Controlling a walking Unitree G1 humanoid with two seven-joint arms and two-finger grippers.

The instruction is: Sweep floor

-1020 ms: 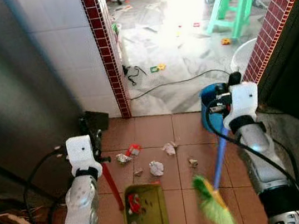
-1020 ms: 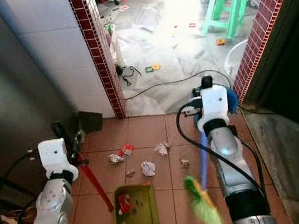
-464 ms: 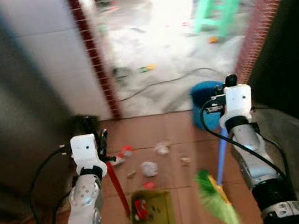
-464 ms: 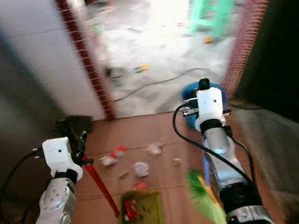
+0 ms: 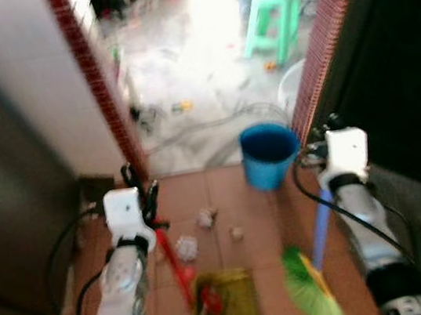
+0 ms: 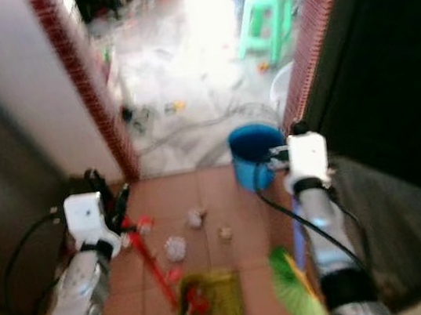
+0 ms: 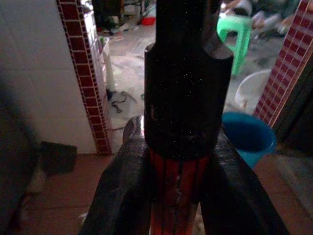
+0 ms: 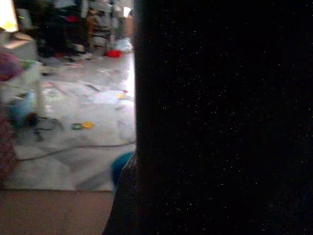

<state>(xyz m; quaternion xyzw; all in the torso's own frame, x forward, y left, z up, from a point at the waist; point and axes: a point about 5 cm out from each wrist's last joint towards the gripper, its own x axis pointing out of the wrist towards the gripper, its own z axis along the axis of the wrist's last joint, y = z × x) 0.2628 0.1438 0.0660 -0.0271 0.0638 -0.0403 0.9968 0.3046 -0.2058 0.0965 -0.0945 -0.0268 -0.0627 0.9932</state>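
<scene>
Standing in a tiled doorway, the robot has both arms out front over the terracotta floor; everything's a bit blurry in the head views, so small stuff is hard to read.

Left hand is clamped on the red handle of the dustpan; you can see both black fingers pressed against the handle from the wrist cam; the yellow-green pan sits on the floor near the robot's feet with some red bits in it.

Right arm has the broom's blue stick running down from the right hand; the green broom head is down on the floor just right of the dustpan; right wrist view is mostly dark, so I can't tell how those fingers are set.

Crumpled paper scraps lie on the tiles ahead of the pan; a blue bucket stands at the threshold, next to the red brick-tiled wall edge; farther out there's a green stool and a cable on the grey floor.
</scene>
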